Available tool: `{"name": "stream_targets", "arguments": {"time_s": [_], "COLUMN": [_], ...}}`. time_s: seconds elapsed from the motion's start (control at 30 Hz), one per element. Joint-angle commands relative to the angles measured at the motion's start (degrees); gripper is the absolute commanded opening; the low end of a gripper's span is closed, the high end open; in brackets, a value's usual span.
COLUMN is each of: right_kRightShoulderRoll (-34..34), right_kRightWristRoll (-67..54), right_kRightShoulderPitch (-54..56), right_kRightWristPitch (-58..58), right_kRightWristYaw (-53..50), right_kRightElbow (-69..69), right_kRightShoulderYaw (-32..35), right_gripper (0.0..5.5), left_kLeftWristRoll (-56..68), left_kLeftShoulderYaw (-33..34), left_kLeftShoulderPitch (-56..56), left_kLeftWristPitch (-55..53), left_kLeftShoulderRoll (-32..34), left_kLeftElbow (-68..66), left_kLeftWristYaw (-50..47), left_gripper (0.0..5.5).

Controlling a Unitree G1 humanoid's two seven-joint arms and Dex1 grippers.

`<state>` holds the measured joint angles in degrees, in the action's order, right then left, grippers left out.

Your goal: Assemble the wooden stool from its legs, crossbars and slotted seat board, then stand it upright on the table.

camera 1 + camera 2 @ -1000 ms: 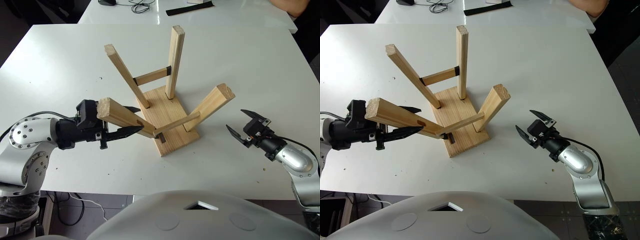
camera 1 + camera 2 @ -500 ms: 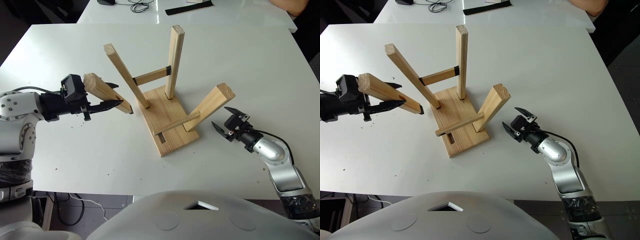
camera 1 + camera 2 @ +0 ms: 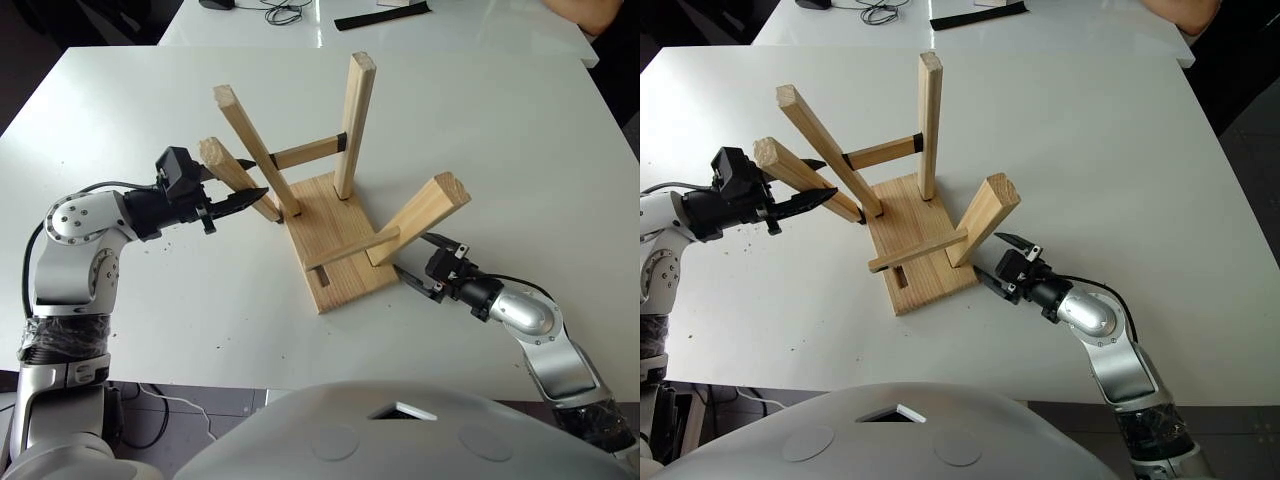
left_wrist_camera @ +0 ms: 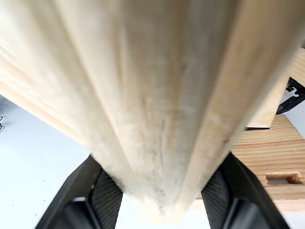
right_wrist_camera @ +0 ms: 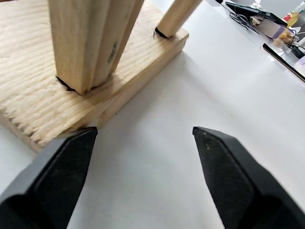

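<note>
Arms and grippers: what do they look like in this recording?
The left arm and right arm have rounded silver-grey shells with black joints and a thin black cable along each. The left gripper and right gripper are black, each with two pointed, tapering fingers.

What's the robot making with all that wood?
It is building a stool, upside down. The seat board lies flat on the table with three legs sticking up from it, and a crossbar joins two of them. The left gripper holds the fourth leg close beside the board, not yet slotted in. The right gripper is open and holds nothing, low on the table at the board's other side.
</note>
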<state>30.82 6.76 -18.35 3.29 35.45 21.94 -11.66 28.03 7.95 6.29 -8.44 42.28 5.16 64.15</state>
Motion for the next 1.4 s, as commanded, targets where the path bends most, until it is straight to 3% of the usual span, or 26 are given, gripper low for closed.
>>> {"name": "stream_targets", "arguments": {"time_s": [0.03, 0.23, 0.43, 0.9, 1.2, 1.4], "right_kRightShoulderRoll": [2.4, 4.4, 5.1, 5.9, 6.6, 5.3], "right_kRightWristRoll": [-3.0, -4.5, -5.0, -4.7, -5.5, -2.4], "right_kRightShoulderPitch": [-2.6, -4.1, -6.2, -5.4, -4.8, -1.3], "right_kRightWristPitch": [2.9, 4.3, 4.5, 4.7, 4.0, 3.4], "right_kRightWristYaw": [3.3, 4.7, 3.6, 2.8, 2.9, 1.1], "right_kRightElbow": [5.9, 8.4, 8.7, 8.0, 6.7, 3.1], "right_kRightShoulderYaw": [-0.1, 1.4, 4.3, 6.7, 9.6, 7.6], "right_gripper": [3.7, 3.7, 3.7, 3.7, 3.7, 3.7], "left_kLeftWristRoll": [-0.1, 0.4, -0.5, -7.4, 20.6, 26.5], "left_kLeftShoulderYaw": [-1.7, -0.8, 0.1, -4.3, 7.5, 11.2], "left_kLeftShoulderPitch": [-0.1, -0.7, -3.0, -5.8, -0.7, 0.9], "left_kLeftWristPitch": [-1.5, -1.1, -0.7, 10.0, -16.3, -23.6], "left_kLeftShoulderRoll": [-0.8, -0.8, 3.3, 7.7, 10.8, 11.4], "left_kLeftElbow": [-1.1, -1.3, -2.8, -13.1, -0.3, 3.6], "left_kLeftWristYaw": [0.6, 0.4, 4.2, 7.0, 7.4, 7.4], "left_gripper": [2.11, 2.11, 2.11, 2.11, 2.11, 2.11]}}
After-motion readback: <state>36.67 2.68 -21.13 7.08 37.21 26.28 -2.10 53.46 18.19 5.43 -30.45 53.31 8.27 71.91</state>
